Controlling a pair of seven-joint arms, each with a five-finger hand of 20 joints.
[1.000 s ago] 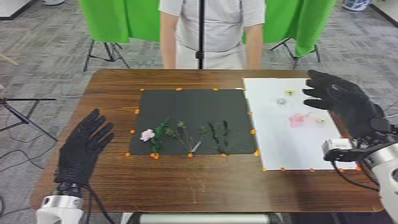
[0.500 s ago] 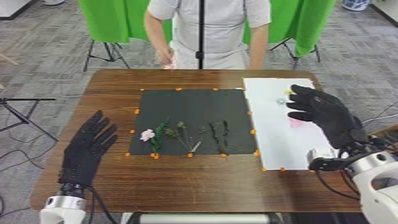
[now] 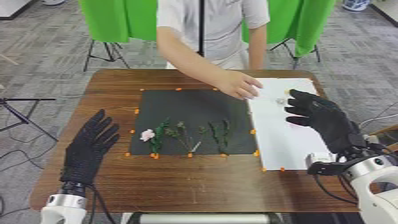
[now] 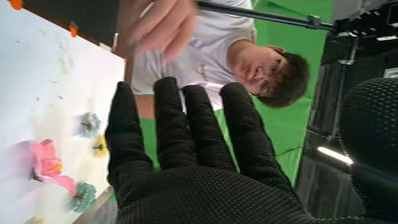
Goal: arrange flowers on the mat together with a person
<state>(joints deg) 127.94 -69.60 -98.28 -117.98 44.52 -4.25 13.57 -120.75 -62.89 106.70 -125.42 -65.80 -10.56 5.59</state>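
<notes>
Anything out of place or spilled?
Nothing looks spilled: the light pink flower and green stems lie on the black mat. Only small dark specks on the white sheet look stray; I can't tell what they are.

Pink flower point(image 3: 147, 135) and green sprigs point(image 3: 226, 136) lie on the dark mat point(image 3: 182, 106).

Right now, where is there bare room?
Bare: far left of the dark mat, beyond the green stems; near end of the white sheet, beside the right arm; table between mat and robot. Crowded: the mat's near half and the sheet's flowers, by the right hand and the person's hand.
</notes>
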